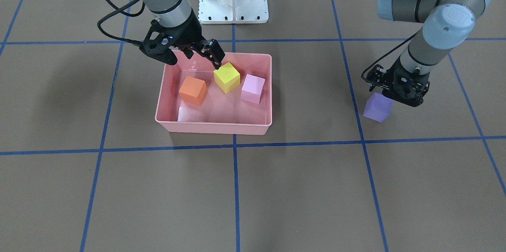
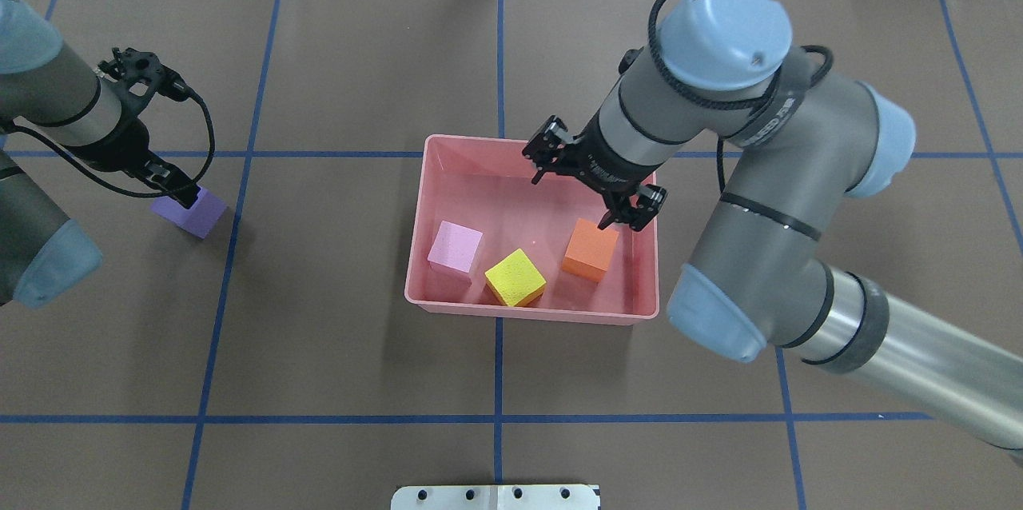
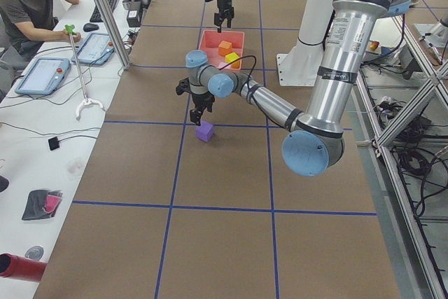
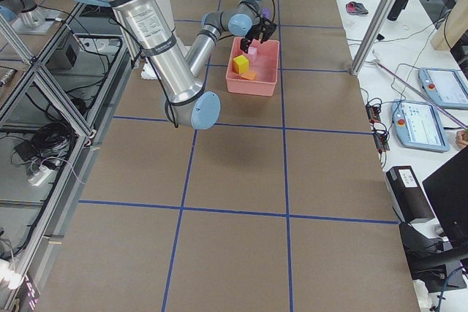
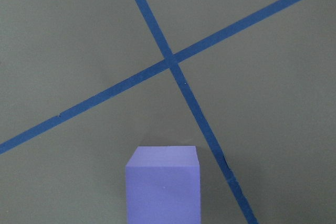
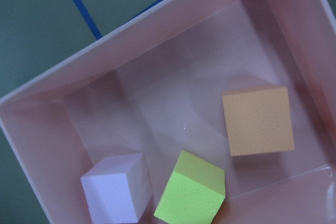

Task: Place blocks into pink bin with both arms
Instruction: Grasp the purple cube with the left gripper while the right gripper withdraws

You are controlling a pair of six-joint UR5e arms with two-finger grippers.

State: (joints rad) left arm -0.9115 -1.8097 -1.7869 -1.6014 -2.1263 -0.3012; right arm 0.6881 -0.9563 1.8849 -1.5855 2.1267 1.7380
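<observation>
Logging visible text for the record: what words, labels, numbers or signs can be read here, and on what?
No text reads clearly.
White lettering on the black strap round the right arm: too blurred.
Embossed mark on the joint cap of the left arm: too faint.

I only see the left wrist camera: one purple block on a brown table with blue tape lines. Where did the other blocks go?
Observer: The orange block, yellow block and light pink block all sit inside the pink bin.
Operator: Is my claw holding the purple one?
Observer: No. The left claw hangs just over the purple block, which rests on the table. I cannot tell whether that claw is open.
Operator: What about the other arm?
Observer: The right claw is open and empty, above the pink bin near the orange block.
</observation>
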